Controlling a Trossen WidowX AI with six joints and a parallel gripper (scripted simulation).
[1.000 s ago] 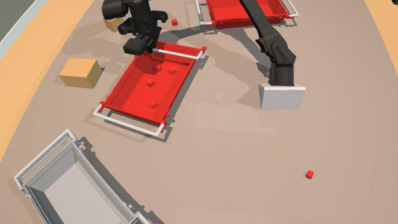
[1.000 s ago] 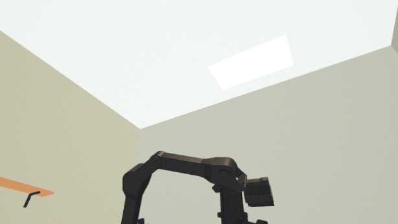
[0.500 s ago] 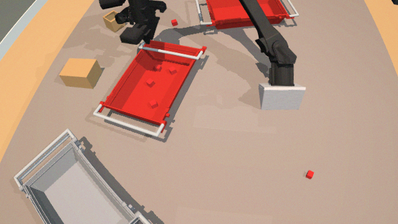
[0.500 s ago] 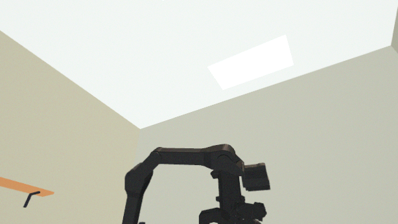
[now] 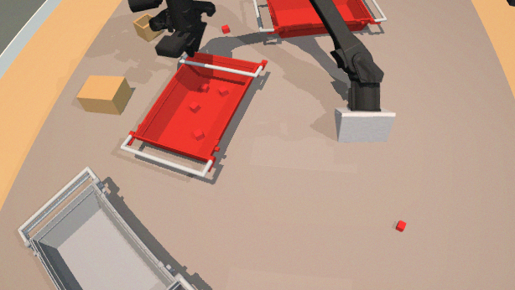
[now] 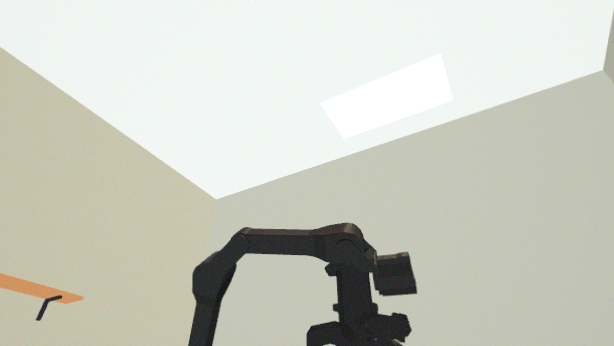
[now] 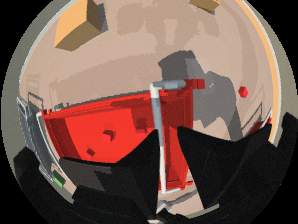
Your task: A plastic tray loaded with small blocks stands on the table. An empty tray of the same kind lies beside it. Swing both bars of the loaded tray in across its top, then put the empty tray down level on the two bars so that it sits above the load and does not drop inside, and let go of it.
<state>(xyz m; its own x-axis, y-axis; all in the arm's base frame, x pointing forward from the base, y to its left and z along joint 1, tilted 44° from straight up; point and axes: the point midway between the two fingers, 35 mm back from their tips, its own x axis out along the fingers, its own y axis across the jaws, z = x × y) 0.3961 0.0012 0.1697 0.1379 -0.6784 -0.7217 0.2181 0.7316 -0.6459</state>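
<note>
Currently: loaded red tray = landmark, w/ four small red blocks on its floor. Bar at gripper end is swung in, lying across tray top just inside end wall; opp. bar sticks out past its own end, i.e. not in.

Gripper at one corner of loaded tray, by swung-in bar; jaws slightly apart, nothing gripped. Bar shows in gap betw. fingertips in wrist view; contact unclear.

Empty red tray, same kind, is beyond loaded tray's gripper end, off to one side, partly cut off in top view; not stacked. Grey tray near opp. end. Tan block beside loaded tray's long side.
</note>
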